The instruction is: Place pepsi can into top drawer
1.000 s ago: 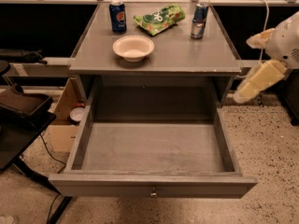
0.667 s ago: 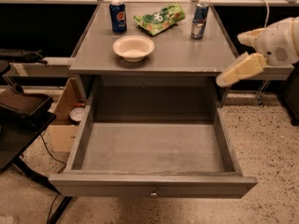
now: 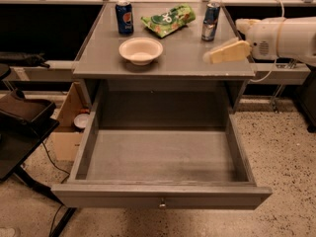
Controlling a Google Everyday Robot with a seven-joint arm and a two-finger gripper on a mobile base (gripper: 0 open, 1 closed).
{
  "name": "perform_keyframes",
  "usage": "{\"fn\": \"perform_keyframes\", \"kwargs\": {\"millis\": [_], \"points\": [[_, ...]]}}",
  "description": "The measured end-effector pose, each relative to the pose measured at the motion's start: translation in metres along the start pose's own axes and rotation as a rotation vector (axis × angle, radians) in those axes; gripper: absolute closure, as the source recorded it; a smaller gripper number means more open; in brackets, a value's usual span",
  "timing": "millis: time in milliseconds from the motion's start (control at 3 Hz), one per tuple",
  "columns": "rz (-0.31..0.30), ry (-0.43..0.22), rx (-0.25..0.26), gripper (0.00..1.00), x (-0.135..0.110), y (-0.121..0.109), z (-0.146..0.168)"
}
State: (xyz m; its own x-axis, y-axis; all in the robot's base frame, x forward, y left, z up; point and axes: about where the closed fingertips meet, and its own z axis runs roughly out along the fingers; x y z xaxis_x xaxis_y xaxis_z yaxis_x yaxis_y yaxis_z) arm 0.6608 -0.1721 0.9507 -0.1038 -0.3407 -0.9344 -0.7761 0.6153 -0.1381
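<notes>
Nearest me, the top drawer (image 3: 207, 196) stands pulled fully out across the bottom of the frame, its knob (image 3: 159, 202) at the centre of the front. Nothing lies in it that I can see.

Behind and above it is the cabinet top (image 3: 182, 58). A white bowl (image 3: 141, 50) sits left of centre near the front edge. The gripper (image 3: 227, 52) hangs over the right side of the top, level with the bowl. It is open, and there is no can in it.

Further back, a tall can (image 3: 211, 21) stands just behind the gripper. A green bag (image 3: 168, 19) lies at the middle rear. The pepsi can (image 3: 124, 17) stands upright at the upper left, well apart from the gripper.

My worry is the tall can. It is the closest thing to the gripper and also blue, so it could be grabbed or knocked over by mistake. A reach across to the pepsi can might also clip the bag or the bowl.
</notes>
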Motion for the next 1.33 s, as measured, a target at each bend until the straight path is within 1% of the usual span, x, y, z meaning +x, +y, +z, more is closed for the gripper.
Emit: {"fn": "perform_keyframes", "kwargs": {"millis": [333,667,1000,1333], "points": [[0.004,0.047,0.055,0.00,0.000,0.006,0.007],[0.008,0.065,0.063,0.00,0.000,0.011,0.007],[0.024,0.018,0.022,0.00,-0.010,0.006,0.034],[0.066,-0.082,-0.029,0.00,-0.040,-0.011,0.113]]}}
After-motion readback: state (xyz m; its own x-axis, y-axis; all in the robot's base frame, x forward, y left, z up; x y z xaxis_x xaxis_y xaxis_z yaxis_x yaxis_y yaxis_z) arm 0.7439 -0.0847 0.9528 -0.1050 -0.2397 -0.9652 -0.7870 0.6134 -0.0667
